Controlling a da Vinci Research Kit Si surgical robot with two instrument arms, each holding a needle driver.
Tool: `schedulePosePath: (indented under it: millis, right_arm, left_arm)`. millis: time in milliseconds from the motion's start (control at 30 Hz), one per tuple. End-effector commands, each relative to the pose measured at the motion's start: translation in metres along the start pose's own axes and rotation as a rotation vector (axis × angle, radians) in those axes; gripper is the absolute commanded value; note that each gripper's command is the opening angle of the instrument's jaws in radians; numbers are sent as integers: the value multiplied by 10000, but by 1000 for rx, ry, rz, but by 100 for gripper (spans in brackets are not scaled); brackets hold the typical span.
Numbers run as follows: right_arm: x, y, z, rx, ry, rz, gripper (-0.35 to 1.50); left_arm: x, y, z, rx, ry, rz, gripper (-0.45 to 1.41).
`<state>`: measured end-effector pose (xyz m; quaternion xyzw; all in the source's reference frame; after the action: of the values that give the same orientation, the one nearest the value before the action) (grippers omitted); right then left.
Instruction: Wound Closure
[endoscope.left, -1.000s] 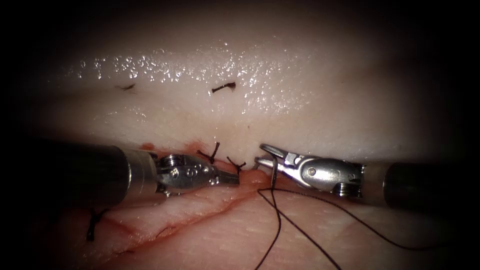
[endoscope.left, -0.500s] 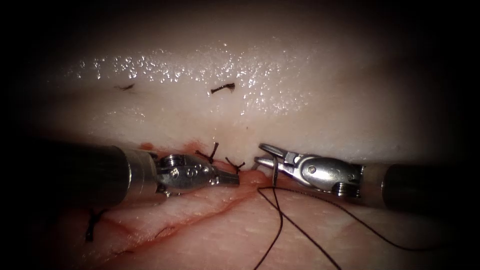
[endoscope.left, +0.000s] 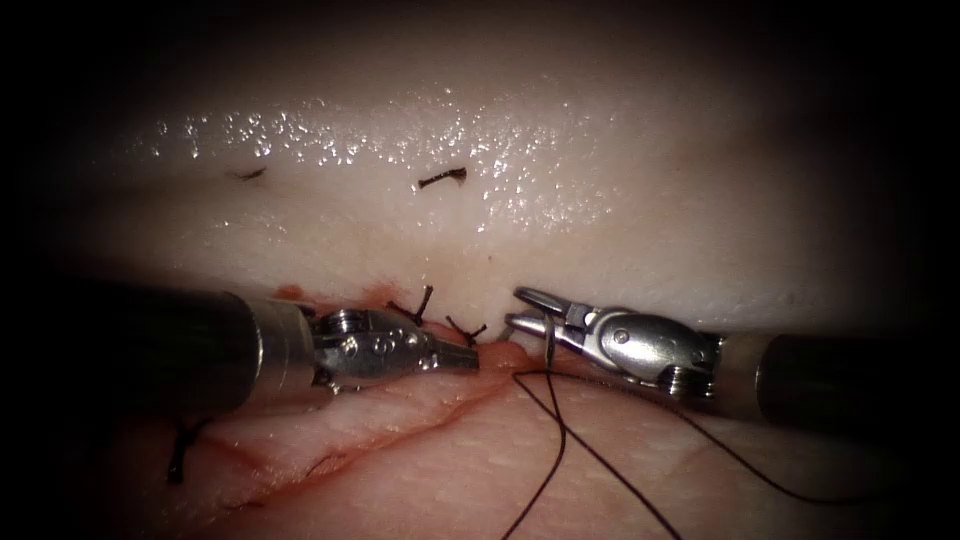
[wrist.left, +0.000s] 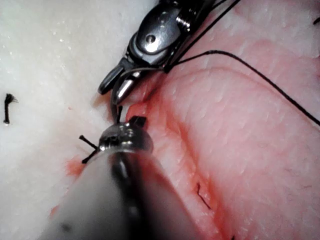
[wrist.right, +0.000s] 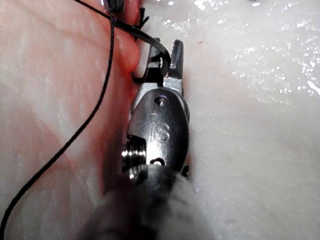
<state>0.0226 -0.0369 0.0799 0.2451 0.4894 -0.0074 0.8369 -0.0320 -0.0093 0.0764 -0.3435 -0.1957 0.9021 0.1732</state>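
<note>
Between the two tools at the cut (endoscope.left: 400, 425), the needle (endoscope.left: 549, 345) stands upright, gripped mid-curve by the right end effector (endoscope.left: 530, 318) with jaws parted beyond it; left end effector (endoscope.left: 462, 357), closed on tissue (endoscope.left: 500, 355), lies just leftward.

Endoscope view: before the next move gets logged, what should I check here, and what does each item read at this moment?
1. Left gripper shut, tip at the edge of the cut: ok.
2. Left gripper pinching tissue: cannot tell.
3. Needle lies across the right gripper; firm hold: cannot tell.
4. Needle tip in the tissue: cannot tell.
5. Thread trails slack over the tissue, clear of the left gripper: ok.
6. Tied stitches beside the left gripper intact: ok.
</note>
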Motion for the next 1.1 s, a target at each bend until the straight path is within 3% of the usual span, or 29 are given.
schedulePosePath:
  millis: [33, 600, 1100]
  right_arm:
    - [3, 1, 14, 6, 19, 6, -35]
    - [2, -5, 23, 24, 80, 104, -35]
    - [0, -19, 41, 164, 54, 108, -35]
  left_arm:
    - [0, -1, 8, -1, 1, 1, -1]
    - [0, 0, 8, -4, 1, 1, -1]
    - [1, 0, 8, -4, -2, 1, -1]
